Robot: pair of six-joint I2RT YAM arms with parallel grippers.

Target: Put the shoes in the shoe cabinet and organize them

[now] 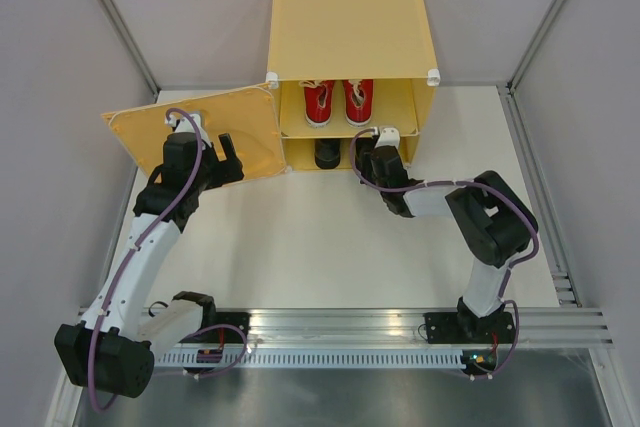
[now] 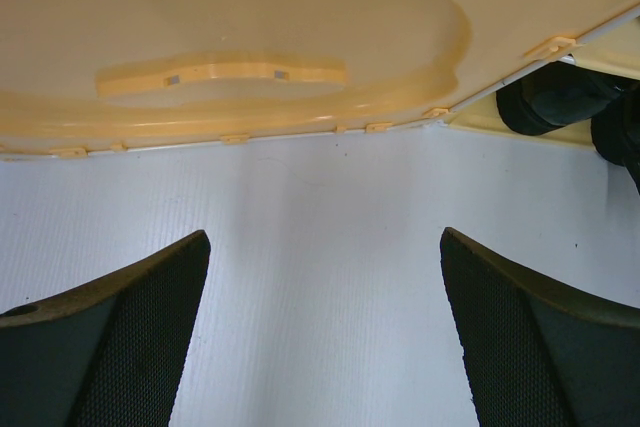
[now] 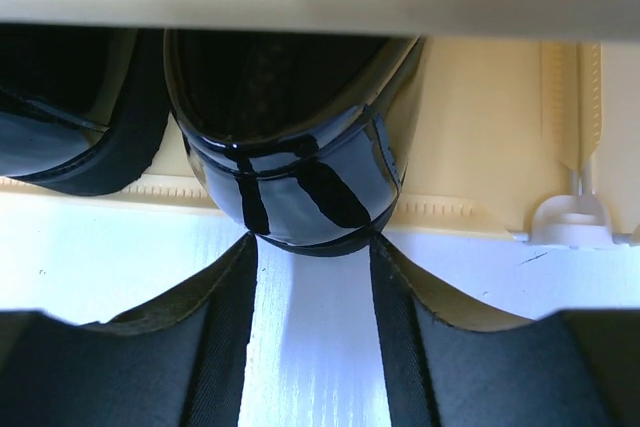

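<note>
The yellow-orange shoe cabinet (image 1: 350,27) stands at the back with its door (image 1: 255,132) swung open to the left. Two red sneakers (image 1: 319,100) (image 1: 359,100) sit on its upper shelf. Two glossy black shoes show in the lower compartment. My right gripper (image 1: 368,150) is at that compartment's mouth. In the right wrist view its jaws (image 3: 313,242) stand partly open, fingertips touching the heel of a black shoe (image 3: 290,177), with the other black shoe (image 3: 70,147) to its left. My left gripper (image 1: 230,147) (image 2: 325,237) is open and empty, just in front of the door (image 2: 250,17).
The white table (image 1: 320,247) lies between the arms and the cabinet. Grey walls close in the left, right and back. A metal rail (image 1: 340,332) with the arm bases runs along the near edge. A white corner connector (image 3: 575,222) sits right of the black shoes.
</note>
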